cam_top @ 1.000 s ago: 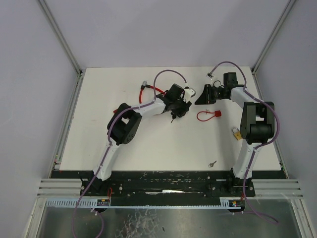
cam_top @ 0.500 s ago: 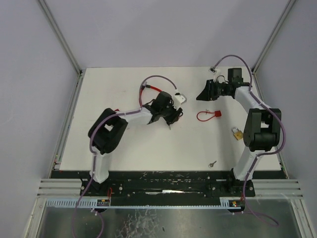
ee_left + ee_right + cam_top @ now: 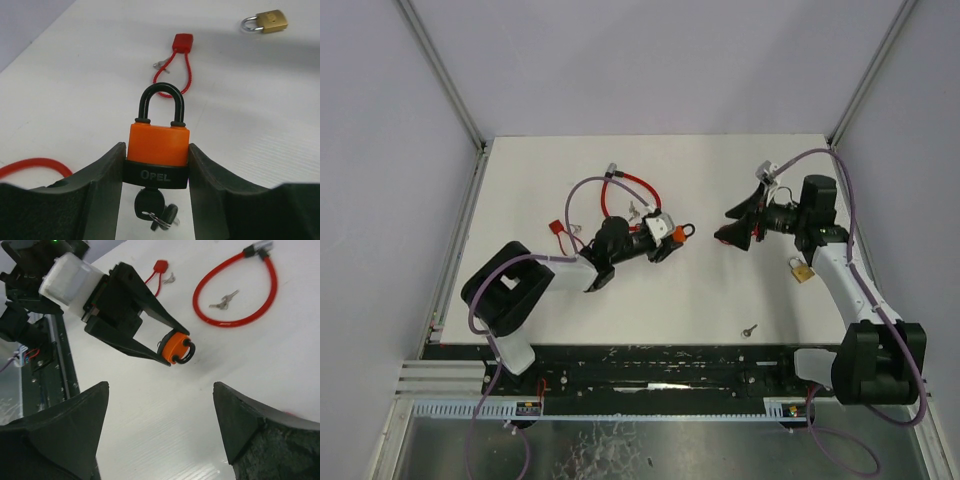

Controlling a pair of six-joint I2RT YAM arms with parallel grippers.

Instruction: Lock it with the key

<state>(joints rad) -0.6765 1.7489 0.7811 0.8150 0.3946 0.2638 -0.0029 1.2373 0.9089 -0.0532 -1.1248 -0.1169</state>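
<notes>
The orange padlock (image 3: pixel 159 144) sat in the lower middle of your left wrist view, its black shackle pointing toward the top of the frame and the key (image 3: pixel 148 202) plugged into its underside. Your left gripper (image 3: pixel 156 150) was closed partway on it, one finger pressed against each side of the body. Beyond the shackle lay a red tag seal (image 3: pixel 182 41) near top centre and a brass padlock (image 3: pixel 267 21) in the upper right corner, while your right gripper (image 3: pixel 160 387) stood wide open, held nothing, and was well apart from the orange padlock.
</notes>
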